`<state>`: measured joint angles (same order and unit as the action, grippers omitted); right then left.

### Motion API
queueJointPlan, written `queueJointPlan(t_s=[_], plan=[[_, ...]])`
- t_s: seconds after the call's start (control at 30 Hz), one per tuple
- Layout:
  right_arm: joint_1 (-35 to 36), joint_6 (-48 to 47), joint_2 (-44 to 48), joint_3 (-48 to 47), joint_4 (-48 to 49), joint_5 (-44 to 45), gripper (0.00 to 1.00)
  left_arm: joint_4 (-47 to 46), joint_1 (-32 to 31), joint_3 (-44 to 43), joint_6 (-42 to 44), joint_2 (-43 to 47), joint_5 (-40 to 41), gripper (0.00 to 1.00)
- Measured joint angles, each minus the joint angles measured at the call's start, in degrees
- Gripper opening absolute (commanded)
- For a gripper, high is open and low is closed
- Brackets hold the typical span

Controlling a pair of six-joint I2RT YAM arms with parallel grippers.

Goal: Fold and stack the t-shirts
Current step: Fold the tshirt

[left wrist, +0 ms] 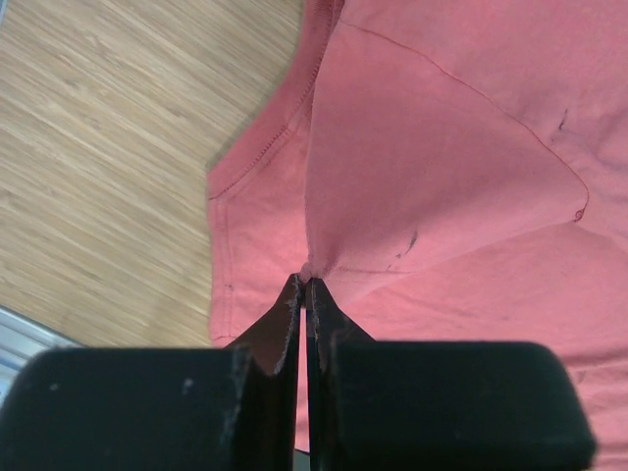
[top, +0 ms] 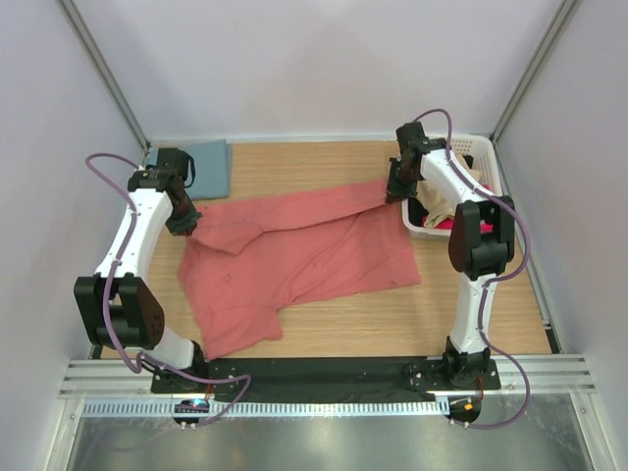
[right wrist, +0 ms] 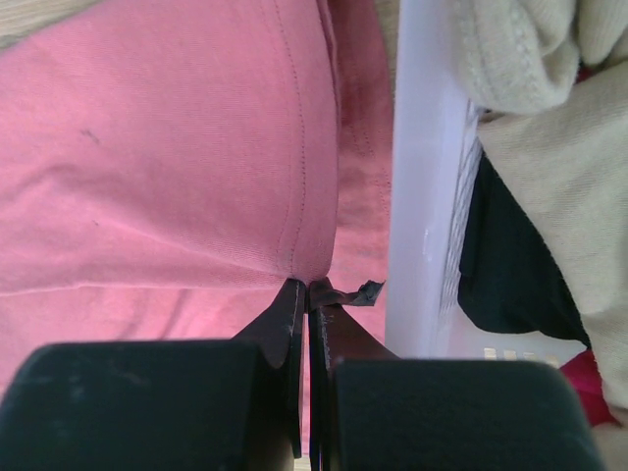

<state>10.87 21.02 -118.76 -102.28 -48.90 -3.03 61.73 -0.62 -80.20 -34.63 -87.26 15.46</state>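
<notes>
Salmon-red cloth t-shirt lies partly folded, pinched by closed left gripper and right gripper; teal-blue cloth t-shirt looks folded at the far-left corner of the tabletop.

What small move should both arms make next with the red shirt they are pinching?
Probably lay the folded-over edge down and open the left gripper and right gripper. Each is shut on a far edge of the salmon-red shirt, which lies creased and skewed, its right end beside the white basket. A first fold is already being made.
</notes>
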Motion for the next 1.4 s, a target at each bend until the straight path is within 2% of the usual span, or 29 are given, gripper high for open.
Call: queueJointPlan(t_s=[0.2,0.33,0.37,0.4,0.47,0.5,0.57,0.6,0.67,0.8,0.93,1.1,1.2,1.33,1.4], plan=[[0.02,-0.37,0.00,1.18,-0.74,1.92,0.03,0.13,0.00,1.18,-1.01,0.00,1.09,0.00],[0.66,-0.63,0.00,2.01,-1.25,3.61,0.12,0.31,0.00,3.02,-1.73,0.00,1.66,0.01],[0.81,-0.72,0.00,2.03,-1.51,3.98,0.16,0.31,0.00,3.56,-2.14,0.00,1.66,0.06],[1.03,-0.79,-0.02,2.03,-1.84,4.48,0.22,0.26,0.00,4.17,-2.51,0.04,1.66,0.22],[1.60,-0.98,-0.02,2.01,-2.32,5.31,0.28,0.33,0.00,5.51,-2.99,0.35,1.53,0.33],[2.03,-1.07,-0.02,2.01,-2.75,5.97,0.34,0.44,0.00,6.40,-3.98,0.72,1.44,0.43],[3.13,-1.31,0.00,1.99,-3.45,6.97,0.38,0.76,0.00,6.95,-4.15,1.29,1.38,0.53],[3.69,-1.38,0.00,1.88,-3.80,7.76,0.41,0.94,0.00,7.08,-4.37,1.75,1.36,0.62],[4.98,-1.60,-0.02,1.40,-4.57,8.79,0.43,1.22,0.00,7.10,-4.68,3.06,1.55,0.67],[8.59,-1.88,0.00,-0.70,-4.87,9.20,0.46,0.92,0.59,7.23,-4.26,6.29,2.36,0.65],[12.15,-0.72,0.00,-1.29,-1.66,4.79,0.46,-1.90,3.98,7.32,-2.12,7.15,1.55,0.61],[13.46,1.79,0.00,-1.77,1.09,-1.33,0.46,-9.75,8.52,7.26,2.45,1.92,-2.23,0.51],[13.07,2.56,0.00,-2.34,2.08,-3.26,0.46,-15.13,11.21,6.03,5.16,-3.85,-6.93,0.49],[12.85,3.15,0.00,-2.19,2.93,-4.50,0.46,-20.33,13.55,2.14,6.99,-12.31,-11.82,0.56],[12.79,3.21,0.00,-1.70,3.72,-4.92,0.46,-22.34,14.05,0.68,7.74,-15.54,-13.31,0.64]])
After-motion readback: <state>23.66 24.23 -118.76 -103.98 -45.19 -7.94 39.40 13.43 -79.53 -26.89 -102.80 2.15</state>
